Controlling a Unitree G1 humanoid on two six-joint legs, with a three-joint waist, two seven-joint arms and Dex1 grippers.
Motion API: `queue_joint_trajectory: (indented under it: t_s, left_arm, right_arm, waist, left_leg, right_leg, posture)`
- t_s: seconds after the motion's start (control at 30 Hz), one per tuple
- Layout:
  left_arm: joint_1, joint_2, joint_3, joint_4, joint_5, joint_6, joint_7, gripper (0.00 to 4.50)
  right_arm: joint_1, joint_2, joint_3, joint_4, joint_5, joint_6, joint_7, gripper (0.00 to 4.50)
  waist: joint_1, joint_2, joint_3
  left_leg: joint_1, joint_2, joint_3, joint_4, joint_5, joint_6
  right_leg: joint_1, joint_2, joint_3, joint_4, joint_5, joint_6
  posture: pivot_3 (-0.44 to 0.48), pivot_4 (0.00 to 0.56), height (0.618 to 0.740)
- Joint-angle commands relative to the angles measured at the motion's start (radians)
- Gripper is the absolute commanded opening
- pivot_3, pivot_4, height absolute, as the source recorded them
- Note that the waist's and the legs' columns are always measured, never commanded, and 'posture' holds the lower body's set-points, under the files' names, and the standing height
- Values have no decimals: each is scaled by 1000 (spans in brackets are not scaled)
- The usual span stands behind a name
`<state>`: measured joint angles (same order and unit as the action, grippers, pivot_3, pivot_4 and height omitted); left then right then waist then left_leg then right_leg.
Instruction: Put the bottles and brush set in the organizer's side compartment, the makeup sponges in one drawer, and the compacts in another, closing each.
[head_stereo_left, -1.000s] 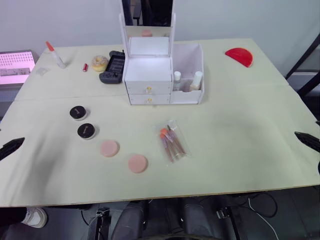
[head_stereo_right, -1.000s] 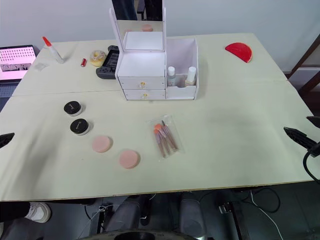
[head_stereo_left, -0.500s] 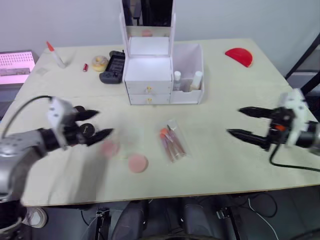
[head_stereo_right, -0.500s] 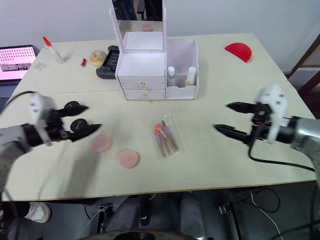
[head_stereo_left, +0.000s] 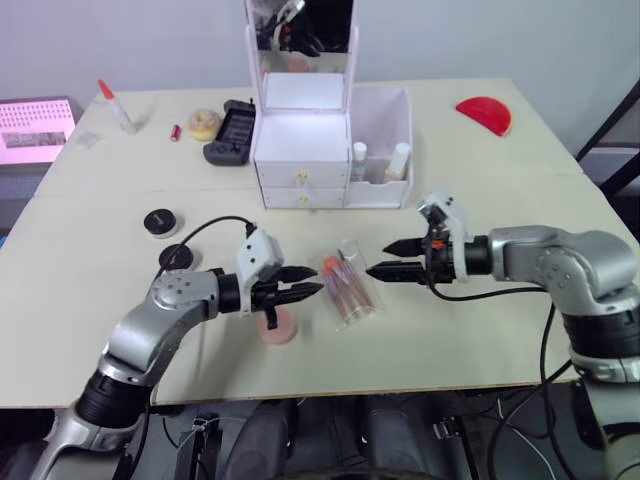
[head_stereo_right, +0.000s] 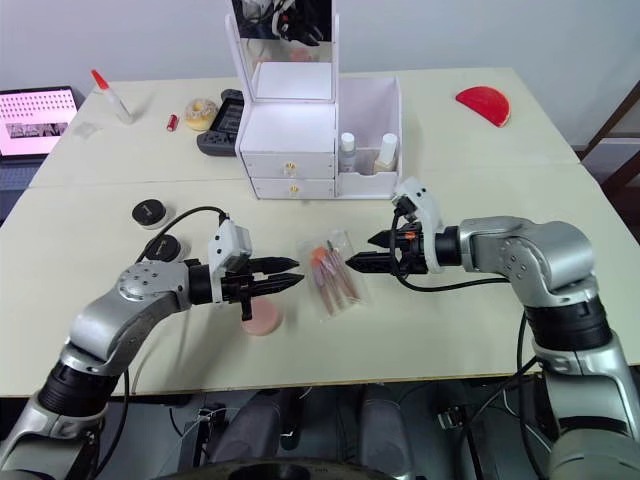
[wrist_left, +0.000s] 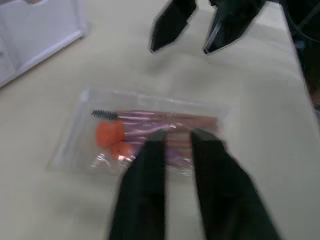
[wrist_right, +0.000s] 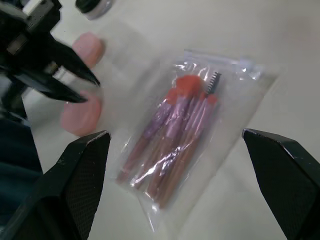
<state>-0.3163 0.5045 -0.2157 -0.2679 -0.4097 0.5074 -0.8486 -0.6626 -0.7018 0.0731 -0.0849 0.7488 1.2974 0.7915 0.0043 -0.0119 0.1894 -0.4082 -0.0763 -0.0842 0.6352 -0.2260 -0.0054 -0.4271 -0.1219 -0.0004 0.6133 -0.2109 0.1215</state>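
Head view: brush set (head_stereo_left: 346, 291) (clear bag, pink handles) lies mid-table between left gripper (head_stereo_left: 306, 281), slightly parted, and right gripper (head_stereo_left: 386, 258), wide open; both empty.

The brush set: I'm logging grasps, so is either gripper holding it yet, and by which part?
Neither. The left gripper, slightly parted, and right gripper, open, flank the bagged brush set, which lies flat on the table.

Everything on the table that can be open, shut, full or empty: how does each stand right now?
Left gripper: jaws slightly parted, beside the brush set.
Right gripper: jaws open, holding nothing.
Brush set: flat on the table in its clear bag.
Organizer: both drawers shut, mirror upright.
Side compartment: open-topped, holding the bottles, upright and capped.
Compacts: lids on.
Makeup sponges: flat on the table.
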Motion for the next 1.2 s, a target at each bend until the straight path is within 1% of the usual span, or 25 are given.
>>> queue_joint_trajectory:
  t_s: [0.03, 0.2, 0.4, 0.7, 0.87, 0.97, 1.1, 1.13, 1.17, 1.2]
  left_arm:
    - [-20, -31, -42, 42, 57, -62, 3, 56]
    - [-35, -72, -84, 135, 121, -120, -1, 56]
    - [-67, -112, -104, 204, 175, -149, 3, 56]
    - [-99, -114, -172, 296, 279, -203, -31, 56]
    - [-105, -114, -168, 321, 295, -224, -42, 56]
    - [-105, -105, -168, 323, 302, -230, -52, 0]
    - [-99, -90, -170, 321, 313, -234, -65, 0]
    - [-96, -88, -170, 320, 314, -235, -66, 0]
    - [-94, -87, -170, 318, 314, -235, -67, 0]
    - [-93, -87, -169, 316, 314, -234, -67, 0]
  right_arm:
    - [-48, 21, 8, 45, -4, 46, -4, 4500]
    - [-84, 58, 44, 148, -16, 93, 6, 4500]
    - [-93, 100, 76, 196, -31, 114, 13, 4500]
    - [-108, 209, 81, 257, -49, 155, -20, 4500]
    - [-108, 230, 91, 288, -91, 136, -41, 4500]
    - [-117, 235, 80, 308, -104, 128, -45, 3582]
    - [-130, 229, 70, 329, -110, 127, -32, 1663]
    - [-131, 228, 69, 332, -113, 127, -30, 1048]
    - [-131, 227, 68, 334, -114, 127, -28, 555]
    - [-131, 226, 68, 335, -115, 127, -27, 172]
  waist:
    - [3, 0, 0]
    - [6, 0, 0]
    - [6, 0, 0]
    - [-1, 0, -2]
    - [-2, -1, -6]
    - [-3, 0, -8]
    - [-8, 0, -8]
    - [-10, 0, -8]
    - [-13, 0, -8]
    - [-14, 0, -8]
  left_leg:
    - [0, 0, 0, 0, 0, 0]
    - [0, 0, 0, 0, 0, 0]
    - [0, 0, 0, 0, 0, 0]
    - [0, 1, 0, 1, 0, 0]
    - [1, 1, -1, 0, 0, 0]
    - [2, 1, -1, 0, 0, 0]
    - [1, 1, -1, 0, 0, 0]
    - [1, 1, -1, 0, 0, 0]
    - [1, 1, -1, 0, 0, 0]
    - [1, 1, -1, 0, 0, 0]
  right_leg:
    - [0, 0, 0, 0, 0, 0]
    - [0, 1, 0, 0, 0, 0]
    - [0, 1, 0, 1, 0, 0]
    - [0, 2, 0, 2, 1, 2]
    - [1, 2, 0, 2, 1, 2]
    - [1, 2, 0, 2, 1, 2]
    - [1, 3, 0, 2, 1, 2]
    - [1, 3, 0, 2, 1, 2]
    - [1, 3, 0, 2, 1, 2]
    - [1, 2, 0, 2, 1, 2]
  posture:
    - [0, 150, 738]
    - [0, 150, 738]
    - [0, 150, 738]
    - [0, 150, 738]
    - [0, 150, 738]
    - [0, 150, 738]
    - [0, 150, 738]
    - [0, 150, 738]
    - [0, 150, 738]
    - [0, 150, 738]
